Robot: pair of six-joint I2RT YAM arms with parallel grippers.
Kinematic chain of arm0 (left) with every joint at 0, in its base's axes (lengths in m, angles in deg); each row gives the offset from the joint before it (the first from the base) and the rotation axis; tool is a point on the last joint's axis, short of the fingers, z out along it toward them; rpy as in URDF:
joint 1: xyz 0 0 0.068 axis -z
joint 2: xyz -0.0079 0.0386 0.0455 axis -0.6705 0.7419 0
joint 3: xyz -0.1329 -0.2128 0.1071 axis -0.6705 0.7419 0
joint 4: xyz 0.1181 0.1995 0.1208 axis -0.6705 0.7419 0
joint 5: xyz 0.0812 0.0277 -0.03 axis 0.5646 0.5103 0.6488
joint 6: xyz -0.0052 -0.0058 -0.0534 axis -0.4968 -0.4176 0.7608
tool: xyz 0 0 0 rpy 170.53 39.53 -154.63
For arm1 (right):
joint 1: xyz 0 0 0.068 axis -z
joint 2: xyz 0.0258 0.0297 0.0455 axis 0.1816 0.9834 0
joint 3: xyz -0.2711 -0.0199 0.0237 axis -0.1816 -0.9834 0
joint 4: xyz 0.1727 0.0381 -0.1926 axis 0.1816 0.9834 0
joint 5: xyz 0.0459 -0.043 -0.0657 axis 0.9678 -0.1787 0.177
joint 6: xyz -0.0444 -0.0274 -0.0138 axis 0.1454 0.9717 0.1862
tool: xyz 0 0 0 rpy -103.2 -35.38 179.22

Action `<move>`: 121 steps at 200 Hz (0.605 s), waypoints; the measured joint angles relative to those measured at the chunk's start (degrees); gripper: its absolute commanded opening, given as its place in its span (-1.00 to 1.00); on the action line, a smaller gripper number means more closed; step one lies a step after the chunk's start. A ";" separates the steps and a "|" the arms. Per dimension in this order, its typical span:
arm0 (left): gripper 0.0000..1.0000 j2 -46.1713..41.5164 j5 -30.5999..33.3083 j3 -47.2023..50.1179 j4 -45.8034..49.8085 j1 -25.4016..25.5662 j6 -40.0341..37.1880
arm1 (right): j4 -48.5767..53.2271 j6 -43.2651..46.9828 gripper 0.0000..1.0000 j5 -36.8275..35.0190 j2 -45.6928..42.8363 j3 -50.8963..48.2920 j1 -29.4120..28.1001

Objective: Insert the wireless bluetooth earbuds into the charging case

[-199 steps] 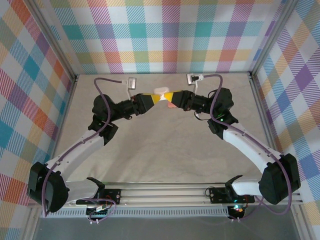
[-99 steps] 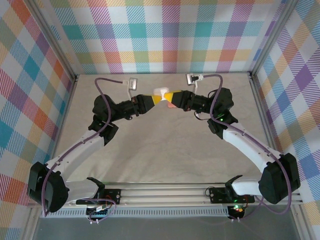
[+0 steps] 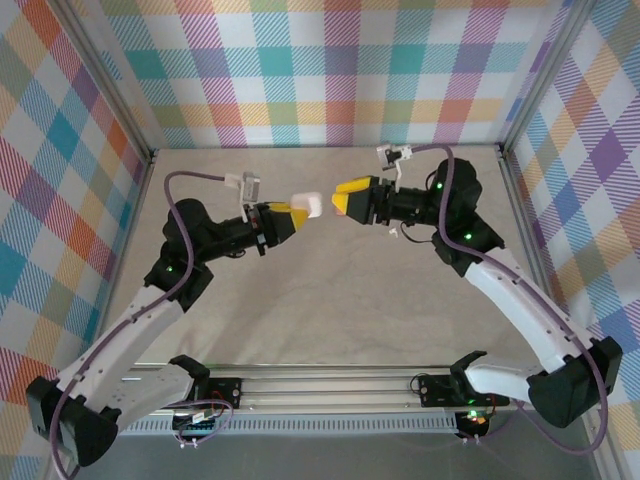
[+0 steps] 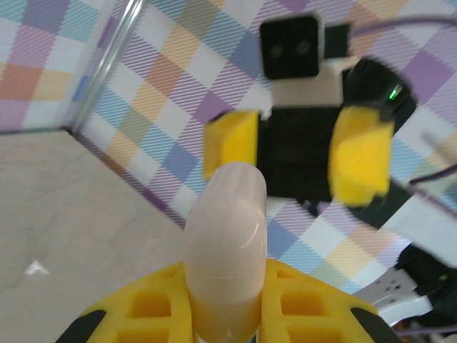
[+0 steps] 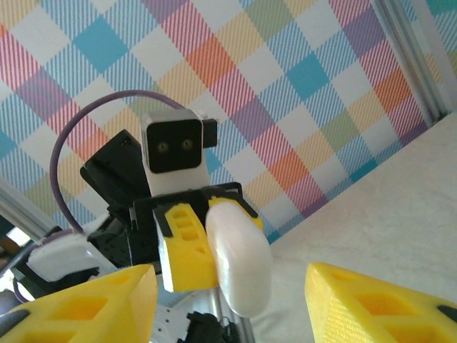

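The left gripper (image 3: 298,211) is observed mid-left of centre in the top view, raised off the table (image 3: 330,290). Its yellow jaws are closed on a pale, pebble-shaped charging case (image 3: 311,206). The case is held by its lower part, with the rounded end projecting beyond the fingertips toward the right gripper (image 3: 345,200). In the left wrist view the case is seen upright at bottom centre, clamped between the two yellow fingers (image 4: 143,314). The right gripper is recorded facing it, just right of centre in the top view, apart from the case with a small gap between them. Its jaws are held wide, and nothing is seen between the pads (image 4: 360,161). In the right wrist view the case is seen at centre, between and beyond that gripper's own spread fingertips and not touched by them. A tiny white speck (image 4: 34,268) is noted on the table at the lower left of the left wrist view. It is possibly an earbud, but it is too small to be identified. Whether the case lid is open cannot be determined.
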State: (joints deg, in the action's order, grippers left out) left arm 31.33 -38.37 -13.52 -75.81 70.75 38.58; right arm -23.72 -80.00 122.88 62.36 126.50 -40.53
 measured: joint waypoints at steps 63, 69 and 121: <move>-1.00 -5.49 1.25 0.00 20.15 0.11 -25.81 | 16.79 17.53 0.30 -0.31 0.57 5.40 -3.78; -1.00 -5.70 1.25 -0.02 21.57 0.11 -27.61 | 18.27 19.58 0.31 -1.03 1.01 5.73 -5.03; -1.00 -6.27 -1.40 0.33 26.29 0.11 -34.36 | 27.30 31.34 0.39 -5.31 5.22 7.96 -11.19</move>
State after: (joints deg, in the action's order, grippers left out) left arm 25.06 -39.77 -13.19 -49.52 70.86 4.22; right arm 3.58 -48.66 117.57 67.58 134.46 -51.72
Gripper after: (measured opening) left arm 0.179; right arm 0.683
